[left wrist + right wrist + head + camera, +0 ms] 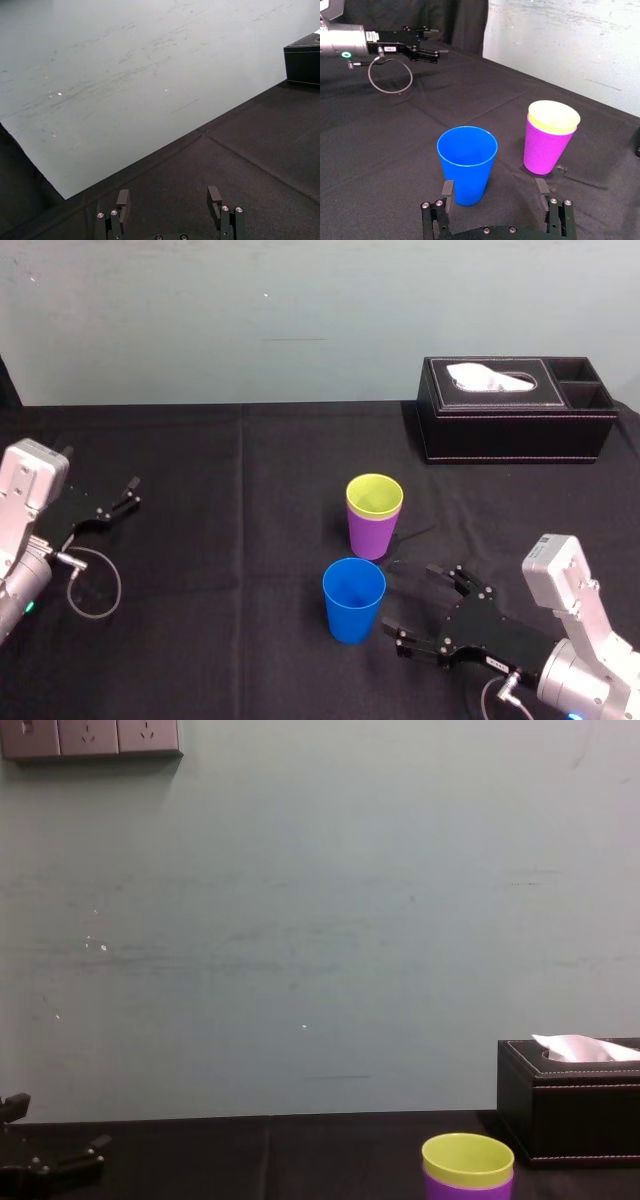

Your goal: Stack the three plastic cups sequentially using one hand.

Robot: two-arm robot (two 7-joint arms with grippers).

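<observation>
Right gripper (410, 602) sits low over the table (230, 540), jaws spread wide with nothing in them, just beside the blue cup (353, 600). That cup stands upright on its own, near the purple cup (372, 537), which already has the yellow-green cup (374, 494) nested inside. By my reckoning, one stacking is done and one is left. Left gripper (128, 494) rests open, well apart at the table's left.
</observation>
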